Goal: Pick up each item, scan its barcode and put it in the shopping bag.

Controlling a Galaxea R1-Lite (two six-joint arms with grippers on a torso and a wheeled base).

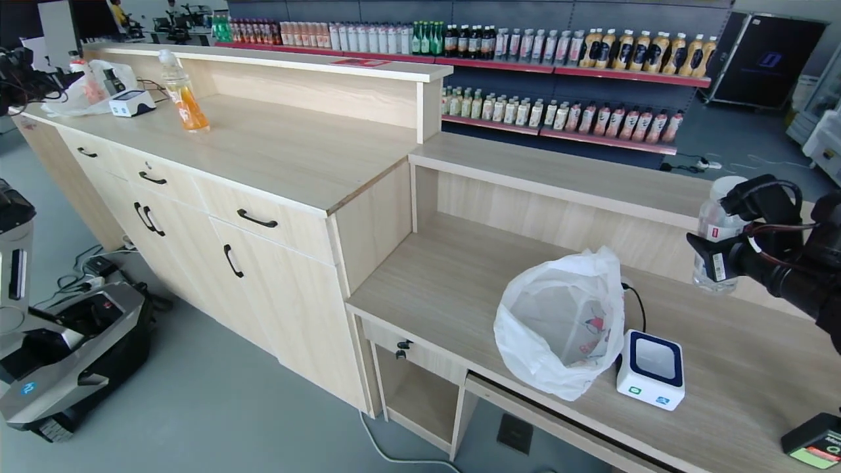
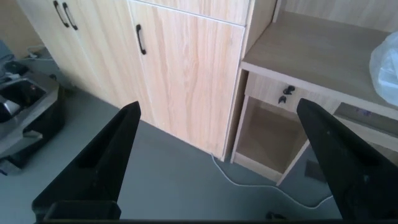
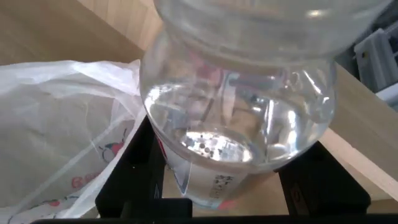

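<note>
Gripping a bottle (image 1: 711, 223) at the wooden counter (image 1: 460, 276) (drink shelves (image 1: 558, 56) behind), right jaws; left jaws wide.

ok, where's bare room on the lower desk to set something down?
Bare: lower desk between the tall cabinet's side and the shopping bag; also right of the scanner, up to the dark device at the front corner. Crowded: bag and scanner side by side, cable behind them, right gripper holding the water bottle farther back.
</note>
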